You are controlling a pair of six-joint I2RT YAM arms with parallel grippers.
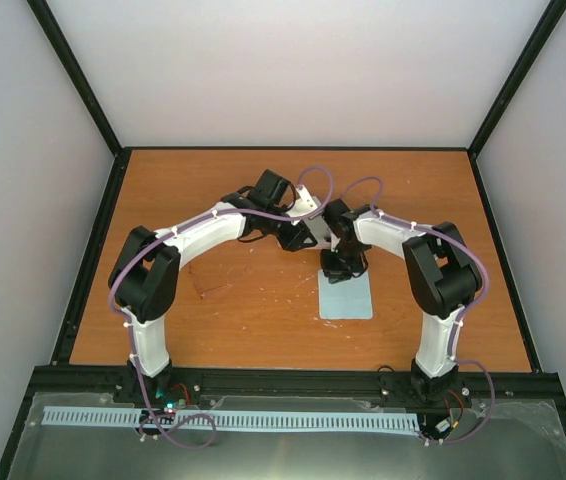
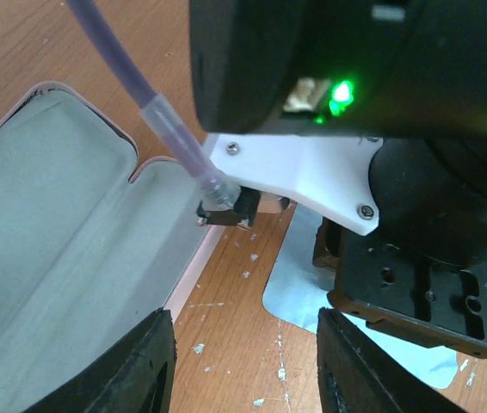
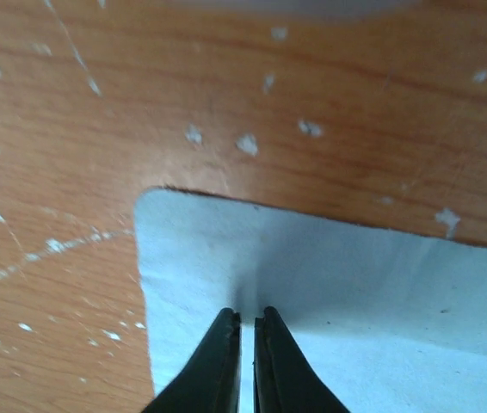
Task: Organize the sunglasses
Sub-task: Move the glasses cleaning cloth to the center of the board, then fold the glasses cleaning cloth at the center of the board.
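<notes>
The pink case [image 2: 46,241] lies open on the table and shows its grey lining; a bit of it shows in the top view [image 1: 308,200]. The light blue cloth [image 1: 346,296] lies flat near the middle. My right gripper [image 3: 247,317] is just opening over the cloth [image 3: 355,292] close to its far edge, and the cloth lies flat under the fingertips. My left gripper [image 2: 243,370] is open and empty over bare wood between the case and the cloth [image 2: 299,288]. The sunglasses are not clearly seen. A dark brown bit [image 2: 325,245] beside the right gripper cannot be identified.
The right arm's black gripper body [image 2: 433,275] sits close in front of my left gripper. A purple cable [image 2: 149,103] crosses over the case. The wooden tabletop [image 1: 213,300] has black frame rails at its edges and white specks.
</notes>
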